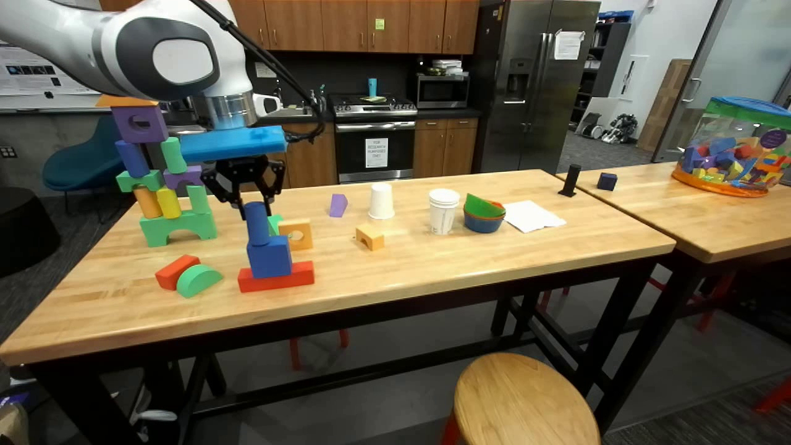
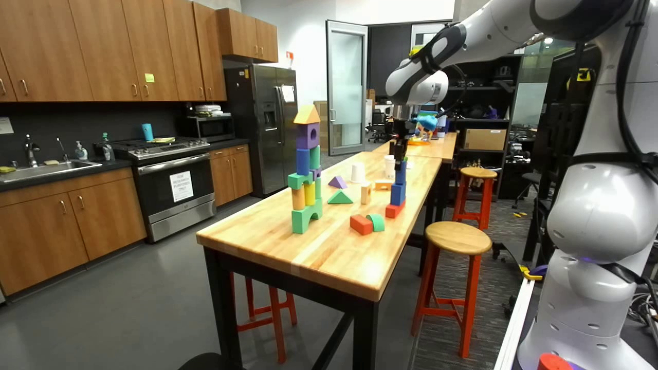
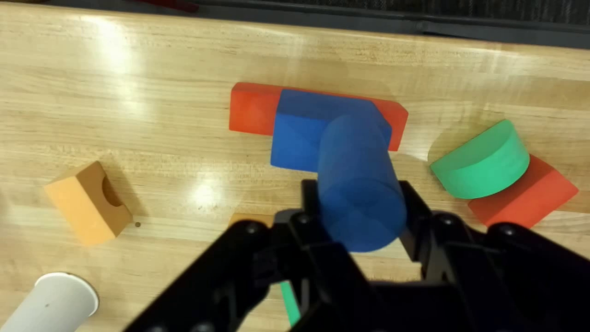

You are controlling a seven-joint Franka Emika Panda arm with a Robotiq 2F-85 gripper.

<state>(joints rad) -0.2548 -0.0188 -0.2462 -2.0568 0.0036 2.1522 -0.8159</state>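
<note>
Over on the left stands a multicoloured block tower [image 1: 169,203], then a red brick-shaped block [image 1: 175,271] and a green half-round block [image 1: 199,281]. Next, the black gripper [image 1: 256,213] pinches a blue cylinder [image 1: 258,228], upright on a blue block [image 1: 270,258] over a long red block [image 1: 281,282]; farther right, an upside-down white cup [image 1: 381,201].

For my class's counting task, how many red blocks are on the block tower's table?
2: a long red bar under the blue cuboid, and a shorter red cuboid beside the green half-disc. Others may be hidden.
</note>
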